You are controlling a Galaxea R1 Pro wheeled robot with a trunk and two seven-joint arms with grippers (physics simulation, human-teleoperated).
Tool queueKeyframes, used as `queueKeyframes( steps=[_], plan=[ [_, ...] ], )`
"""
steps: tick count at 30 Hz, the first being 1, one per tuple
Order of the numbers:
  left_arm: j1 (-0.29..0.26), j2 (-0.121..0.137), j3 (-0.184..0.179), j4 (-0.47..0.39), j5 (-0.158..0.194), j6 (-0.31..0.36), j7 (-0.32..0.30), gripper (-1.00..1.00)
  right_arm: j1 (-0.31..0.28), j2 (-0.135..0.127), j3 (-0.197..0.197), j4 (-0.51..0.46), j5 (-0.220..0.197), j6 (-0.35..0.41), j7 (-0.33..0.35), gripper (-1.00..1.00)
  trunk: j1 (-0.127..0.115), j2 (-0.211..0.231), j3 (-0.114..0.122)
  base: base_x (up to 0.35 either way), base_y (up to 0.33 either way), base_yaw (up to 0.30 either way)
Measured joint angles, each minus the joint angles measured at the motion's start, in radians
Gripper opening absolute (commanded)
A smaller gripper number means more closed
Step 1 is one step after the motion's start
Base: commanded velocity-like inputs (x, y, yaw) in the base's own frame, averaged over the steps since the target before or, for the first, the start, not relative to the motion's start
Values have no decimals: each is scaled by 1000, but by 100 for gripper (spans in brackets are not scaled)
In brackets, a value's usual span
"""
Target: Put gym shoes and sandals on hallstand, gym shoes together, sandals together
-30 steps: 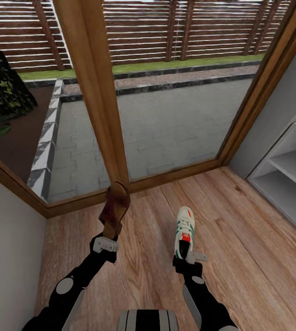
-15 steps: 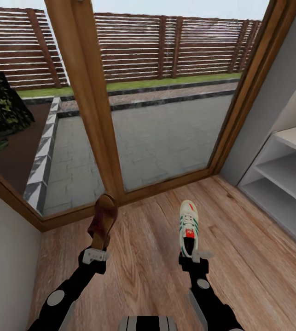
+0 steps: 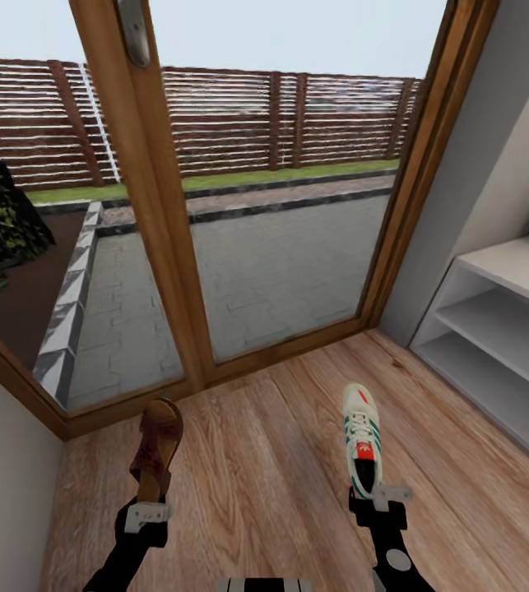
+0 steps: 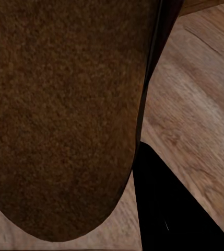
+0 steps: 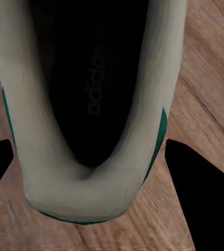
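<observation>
Wood-plank corridor floor point(image 3: 272, 485) is lying beneath both arms: left fingers point(image 3: 147, 516) clamping a sandal point(image 3: 157, 448), right fingers point(image 3: 379, 495) clamping a gym shoe point(image 3: 361, 436) (carried for the hallstand point(image 3: 503, 329)).

Both my jaws are occupied: left gripper point(image 3: 147, 516) clamps a sandal point(image 3: 158, 448), right gripper point(image 3: 378, 497) a gym shoe point(image 3: 362, 436). Ahead of both, the glazed door point(image 3: 280, 205) blocks passage. Bare corridor floor point(image 3: 264, 477) between them. Hallstand point(image 3: 503, 329) shelves stand open, right of right jaws.
</observation>
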Motion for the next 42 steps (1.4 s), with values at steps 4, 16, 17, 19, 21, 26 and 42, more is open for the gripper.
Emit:
queueKeyframes(
  steps=[4, 16, 17, 19, 21, 26, 42],
  plan=[
    [13, 3, 4, 54, 5, -51, 5, -100, 25, -35, 1, 23, -1, -29, 0, -100, -2, 1, 22, 0, 0, -103],
    [105, 11, 47, 112, 16, -167, 26, -100, 48, -45, 4, 195, 0, -191, 5, -100, -21, 31, 83, 0, 0, -100],
    [115, 11, 53, 113, 16, -178, 33, -100, 48, -44, 4, 212, 0, -200, 6, -100, -24, 38, 88, 0, 0, -60],
    [127, 11, 60, 115, 16, -189, 45, -100, 48, -43, 5, 233, 0, -213, 6, -100, -32, 52, 97, 0, 0, -32],
    [134, 11, 63, 115, 14, -194, 52, -100, 48, -40, 6, 249, 1, -236, 6, -100, -40, 66, 107, 0, 0, -13],
    [141, 9, 66, 115, 14, -197, 58, -100, 48, -37, 6, 260, -1, -265, 5, -100, -59, 101, 130, 0, 0, -4],
    [142, 3, 65, 115, 12, -198, 59, -100, 48, -36, 5, 264, -3, -270, 3, -100, -82, 143, 171, 0, -1, 0]
  ],
)
